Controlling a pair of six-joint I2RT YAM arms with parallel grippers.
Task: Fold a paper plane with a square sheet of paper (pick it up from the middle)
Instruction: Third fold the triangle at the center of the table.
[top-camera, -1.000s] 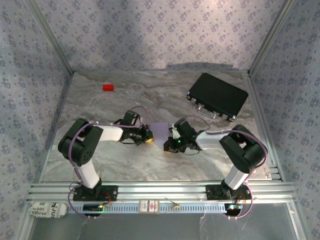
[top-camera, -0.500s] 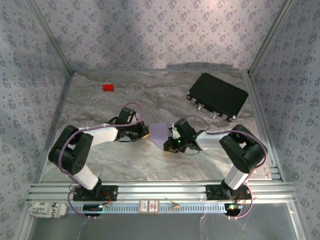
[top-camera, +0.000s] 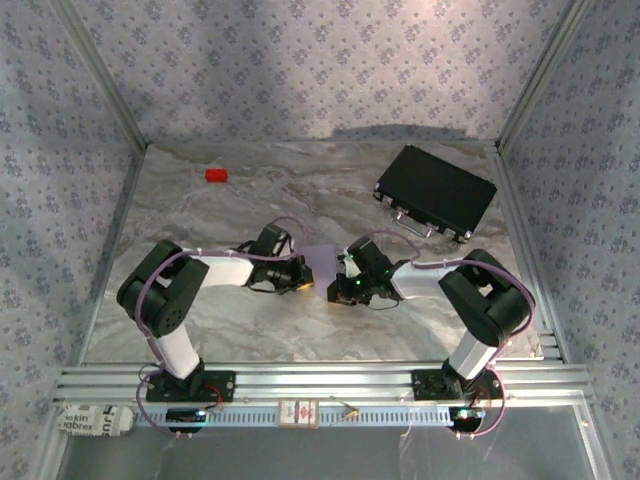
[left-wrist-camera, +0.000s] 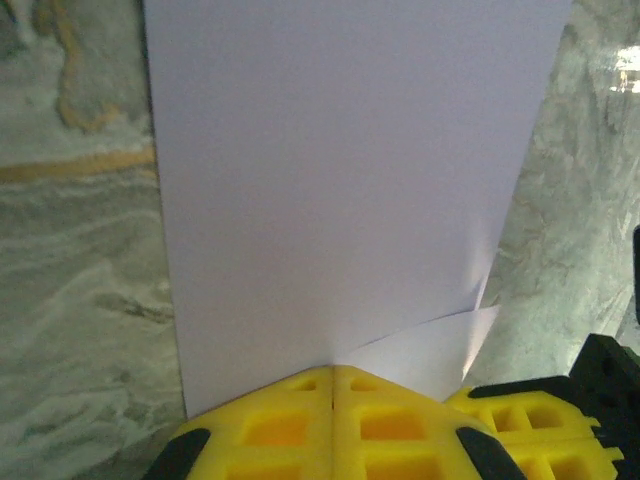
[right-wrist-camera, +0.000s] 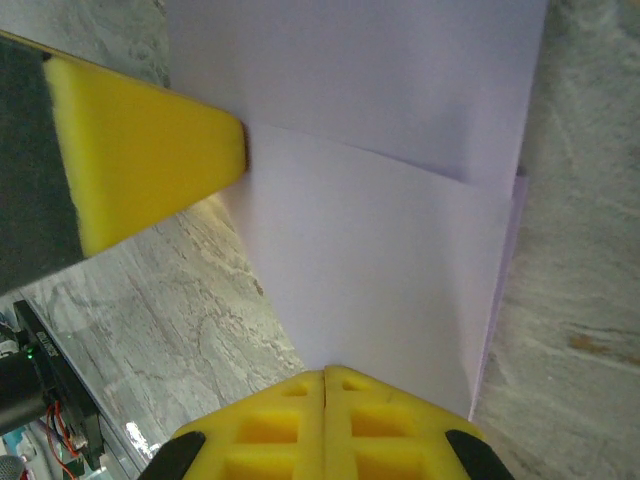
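You're looking at one lilac paper sheet (top-camera: 322, 258), one red block (top-camera: 216, 175), one black case (top-camera: 436, 191). You're running two arms, left arm (top-camera: 215, 268) and right arm (top-camera: 430, 275), carrying two grippers: left gripper (top-camera: 302, 285), right gripper (top-camera: 337, 292).

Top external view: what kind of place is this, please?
Probably a robot test enclosure: patterned walls on an aluminium frame, a marble-look table, and left arm and right arm bolted at its near edge.

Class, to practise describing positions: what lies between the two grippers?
The lilac paper, pressed down by the left gripper and the right gripper; the top view shows it.
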